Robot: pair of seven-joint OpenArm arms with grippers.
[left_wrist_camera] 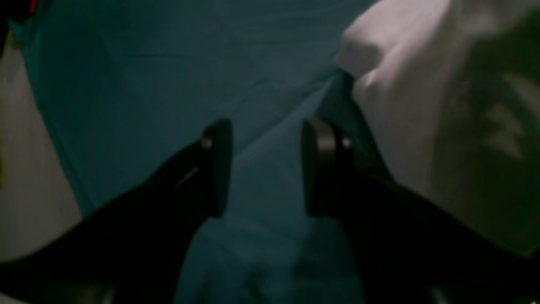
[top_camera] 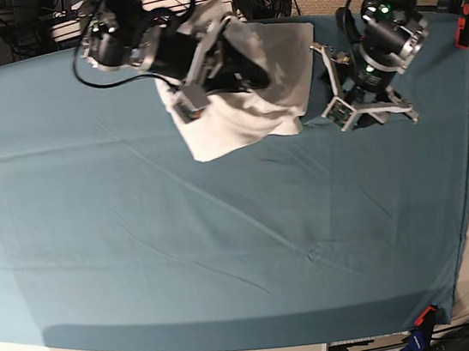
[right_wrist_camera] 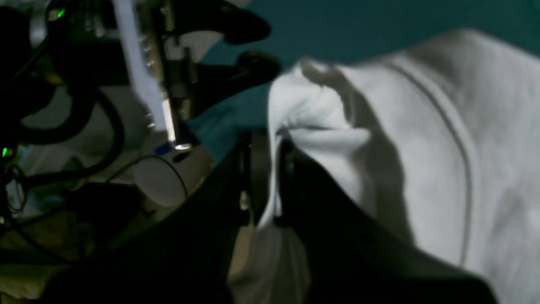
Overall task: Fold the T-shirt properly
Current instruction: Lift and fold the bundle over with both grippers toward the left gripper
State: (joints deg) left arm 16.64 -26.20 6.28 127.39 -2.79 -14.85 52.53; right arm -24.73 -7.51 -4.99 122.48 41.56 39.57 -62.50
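The right gripper (right_wrist_camera: 263, 177) is closed on a fold of the white T-shirt (right_wrist_camera: 405, 139); in its wrist view a thin edge of cloth runs down between the two dark jaws, which stand almost together. From the base view this arm reaches in from the upper left, and its gripper (top_camera: 263, 75) sits on top of the bunched shirt.

The left gripper (left_wrist_camera: 266, 169) is open, its jaws well apart with nothing between them. It hangs over the teal sheet (left_wrist_camera: 168, 84), and the T-shirt (left_wrist_camera: 405, 105) lies just beside its right-hand finger. Whether that finger touches the shirt cannot be told, as the picture is dark and blurred. In the base view this gripper (top_camera: 331, 85) sits at the upper right, just beside the shirt's right edge.

The T-shirt (top_camera: 247, 105) lies crumpled in a rough heap near the far edge of the table, toward the middle. Part of it is lifted under the right arm, and a corner hangs toward the near side.

The teal sheet (top_camera: 182, 234) covers the whole table, lightly creased with long diagonal folds. Clamps (top_camera: 423, 317) hold it at the near right corner, and a red one (top_camera: 462, 26) shows at the far right. Cables and equipment (top_camera: 23, 17) crowd the space behind the table.
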